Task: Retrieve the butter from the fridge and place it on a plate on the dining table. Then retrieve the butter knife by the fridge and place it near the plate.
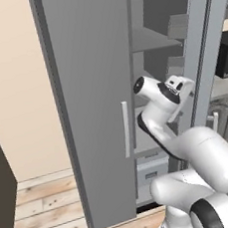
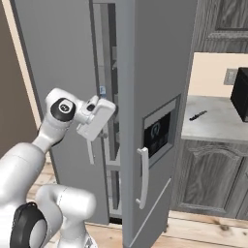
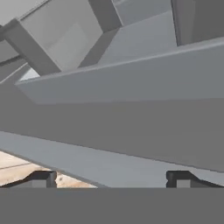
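The gripper, fingers spread wide and holding nothing, reaches between the fridge doors, likely seeking the butter, not visible among the shelves. The butter knife lies on the counter beside the fridge.

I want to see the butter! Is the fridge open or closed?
Open. The fridge's right door is swung out, and its grey shelves show in the gap between the doors. No butter can be seen from here.
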